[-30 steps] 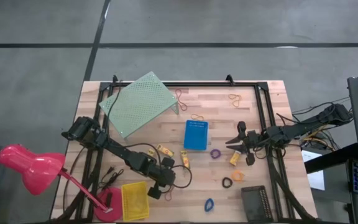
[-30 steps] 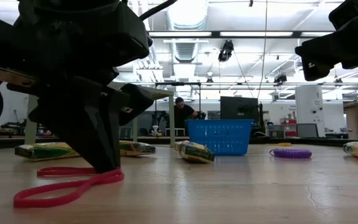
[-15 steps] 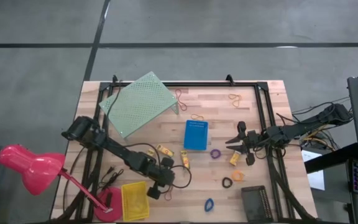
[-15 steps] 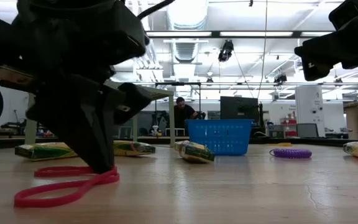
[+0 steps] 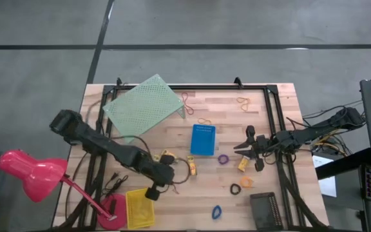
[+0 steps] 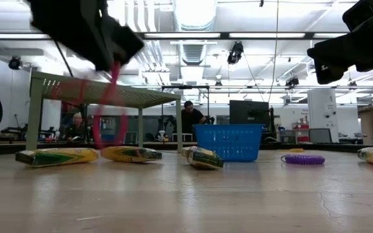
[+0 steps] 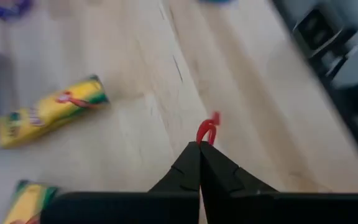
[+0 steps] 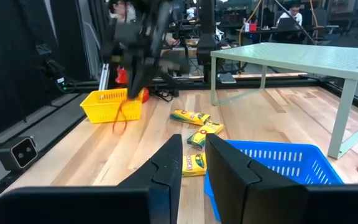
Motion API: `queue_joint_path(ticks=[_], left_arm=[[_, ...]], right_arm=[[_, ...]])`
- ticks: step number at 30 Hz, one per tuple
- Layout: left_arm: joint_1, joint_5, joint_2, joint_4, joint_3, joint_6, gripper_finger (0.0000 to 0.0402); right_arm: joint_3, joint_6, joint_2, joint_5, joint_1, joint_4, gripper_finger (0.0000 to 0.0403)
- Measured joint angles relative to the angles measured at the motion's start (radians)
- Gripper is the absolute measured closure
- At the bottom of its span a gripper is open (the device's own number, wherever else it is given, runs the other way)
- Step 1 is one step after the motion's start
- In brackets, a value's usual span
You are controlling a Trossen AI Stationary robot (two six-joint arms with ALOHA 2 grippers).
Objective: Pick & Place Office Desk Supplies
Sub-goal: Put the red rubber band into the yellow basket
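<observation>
left gripper [image 7: 199, 144]: fingers closed tight on a red rubber band [image 7: 207, 130], which hung from the tips clear of the table [image 5: 263, 193]. in the high view the gripper sat just beside the yellow bin [image 5: 140, 207], on the side toward the table's middle.

right gripper [image 5: 247, 147]: waiting above the table near the purple ring [image 5: 223, 158], fingers a narrow gap apart, holding nothing.

loose supplies: yellow-gold pieces [image 5: 190, 165] beside the blue bin [image 5: 203, 139]; black ring [image 5: 236, 189] and blue ring [image 5: 216, 211] nearer the black bin [image 5: 263, 210]; tan bands [image 5: 243, 101] by the far edge.

step: judged as carry, band lifted and not yet placed.

next: bring the tips over the yellow bin's opening, then part them so the limp band falls inside rather than draping the rim
</observation>
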Motion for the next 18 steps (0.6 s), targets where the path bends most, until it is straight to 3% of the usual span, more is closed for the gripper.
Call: queue_joint_path(ticks=[11, 18], left_arm=[[0.017, -0.05, -0.365, -0.238, 0.007, -0.369, 0.0401], [-0.045, -0.046, -0.451, -0.368, 0.007, -0.596, 0.0401]], right_arm=[[0.0, 0.0, 0.0, 0.0, 0.0, 0.0, 0.0322], [0.0, 0.0, 0.0, 0.0, 0.0, 0.0, 0.0315]])
